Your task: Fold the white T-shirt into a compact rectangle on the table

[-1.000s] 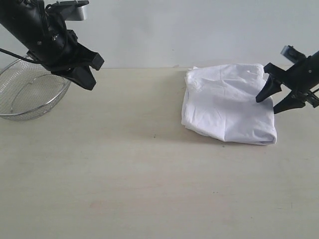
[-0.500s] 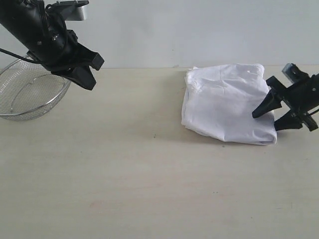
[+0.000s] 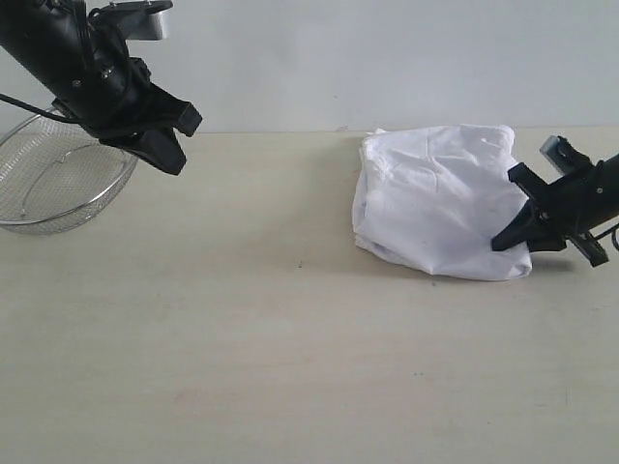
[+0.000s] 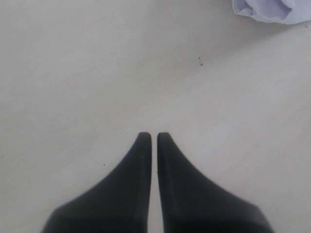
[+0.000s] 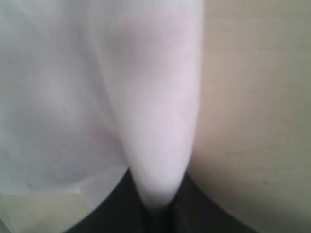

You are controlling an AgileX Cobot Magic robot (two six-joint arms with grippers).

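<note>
The white T-shirt (image 3: 440, 198) lies folded into a rough rectangle on the far right part of the table (image 3: 290, 367), plain side up. My right gripper (image 3: 515, 238) is shut on the shirt's near right edge; a pinched fold of white cloth (image 5: 160, 121) runs down into its jaws in the right wrist view. My left gripper (image 3: 164, 155) hangs above the table's far left, shut with nothing in it. Its dark fingertips (image 4: 144, 141) nearly meet over bare tabletop, and a corner of the shirt (image 4: 272, 9) shows at that view's edge.
A wire-mesh metal basket (image 3: 58, 184) stands at the far left, just behind and beside the left arm. A pale wall rises behind the table's back edge. Small dark specks (image 3: 300, 263) dot the tabletop.
The right gripper has dropped lower and gone from open beside the shirt to shut on its right edge. The shirt's near right corner has pulled in slightly. The left arm has not moved.
</note>
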